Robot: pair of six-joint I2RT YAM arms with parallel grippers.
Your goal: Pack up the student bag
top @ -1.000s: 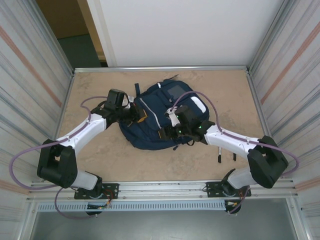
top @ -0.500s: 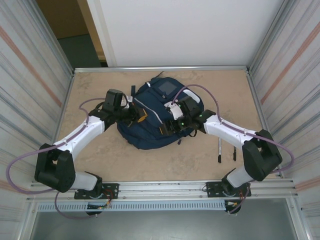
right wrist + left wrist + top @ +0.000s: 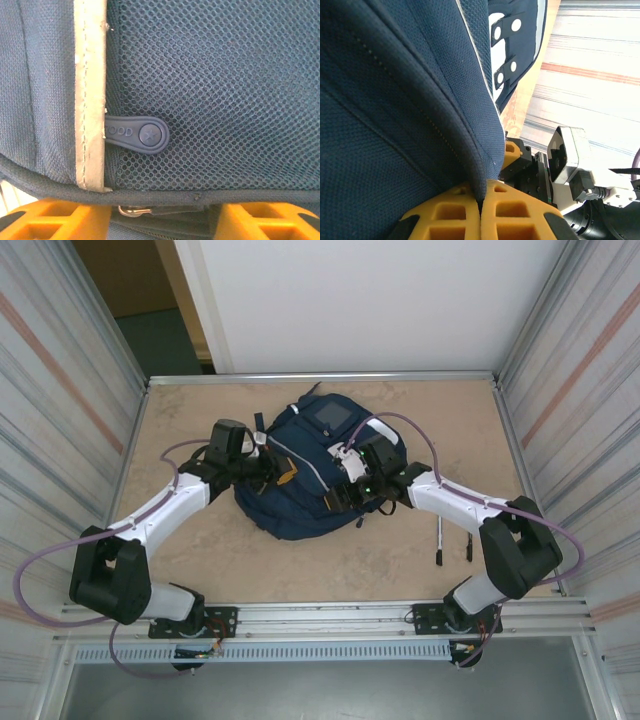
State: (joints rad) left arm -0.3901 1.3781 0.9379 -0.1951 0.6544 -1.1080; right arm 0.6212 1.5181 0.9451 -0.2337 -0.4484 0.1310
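Nearest the arm bases, two thin dark sticks (image 3: pixel 439 540), too small to name, are lying on the table (image 3: pixel 200 555) just beside the right forearm. Farther in, the student bag (image 3: pixel 295 510) is lying flat at the middle of the table, its grey patch (image 3: pixel 333 418) toward the far wall. The left end effector (image 3: pixel 280 475) is clamping a fold of navy fabric at the bag's left edge, its yellow fingers (image 3: pixel 455 212) pressed together on it. The right end effector (image 3: pixel 340 498) is sitting on the bag's right half with its jaws partly apart, straddling a piped seam beside a mesh panel (image 3: pixel 225 90). A rubber zipper pull (image 3: pixel 137 134) is lying just ahead, untouched. A purple cable (image 3: pixel 395 423) is arching over the bag's far end.
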